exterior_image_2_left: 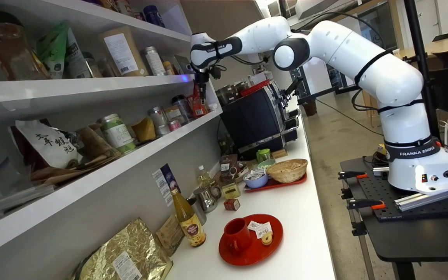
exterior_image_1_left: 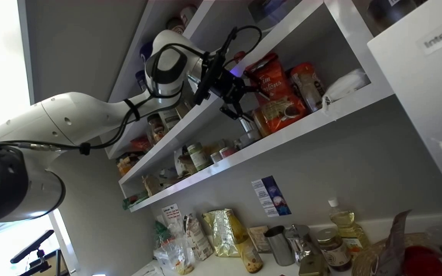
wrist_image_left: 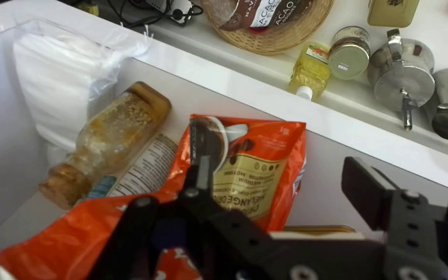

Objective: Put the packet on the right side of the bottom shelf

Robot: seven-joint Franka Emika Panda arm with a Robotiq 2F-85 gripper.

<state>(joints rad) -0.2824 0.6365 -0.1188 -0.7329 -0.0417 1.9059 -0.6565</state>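
Observation:
The packet [exterior_image_1_left: 269,78] is an orange-red bag with dark print and a tan label. It stands at the right part of the bottom shelf [exterior_image_1_left: 305,124], also seen in an exterior view as the packet [exterior_image_2_left: 198,107] on the shelf [exterior_image_2_left: 91,178]. My gripper [exterior_image_1_left: 260,109] is open in front of the packet. In the wrist view the gripper [wrist_image_left: 280,175] has its left finger overlapping the packet [wrist_image_left: 247,144]. Its right finger is beyond the packet's right edge, over the shelf [wrist_image_left: 247,89]. Nothing is clamped between the fingers. Contact with the packet cannot be told.
A corked bottle [wrist_image_left: 111,132] and a white plastic bag [wrist_image_left: 60,85] are beside the packet. Jars, such as a green one [exterior_image_1_left: 199,156], stand further along the shelf. The shelf board above [exterior_image_1_left: 282,32] is close to the wrist. Bottles and dishes stand on the counter [exterior_image_2_left: 286,210].

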